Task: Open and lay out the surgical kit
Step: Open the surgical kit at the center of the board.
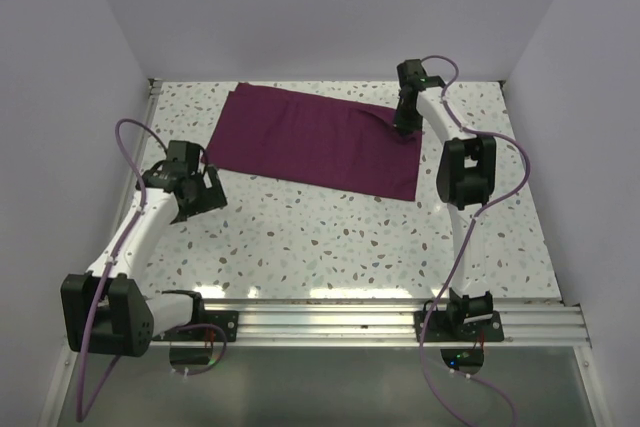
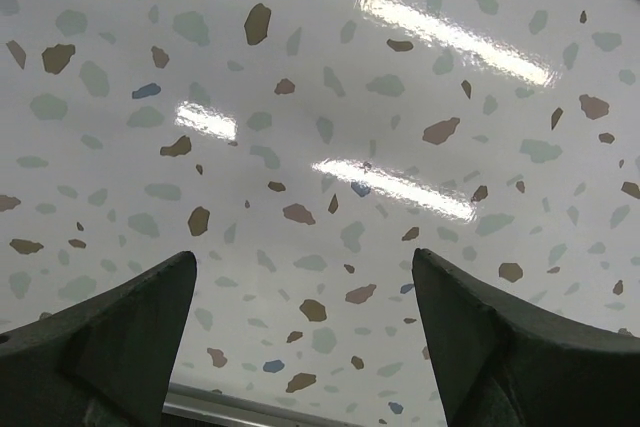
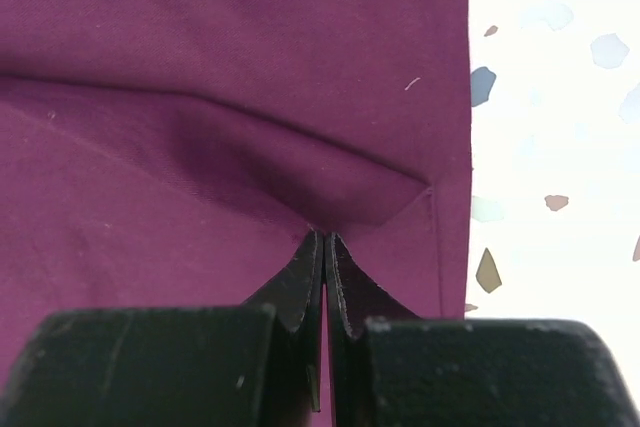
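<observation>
Bright overhead glare on table (image 2: 420, 97)

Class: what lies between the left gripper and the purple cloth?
Nothing but bare speckled tabletop separates the left gripper from the purple cloth, as the top external view shows.

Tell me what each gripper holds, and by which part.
The right gripper pinches a fold of the purple cloth near its edge. The left gripper holds nothing.
</observation>
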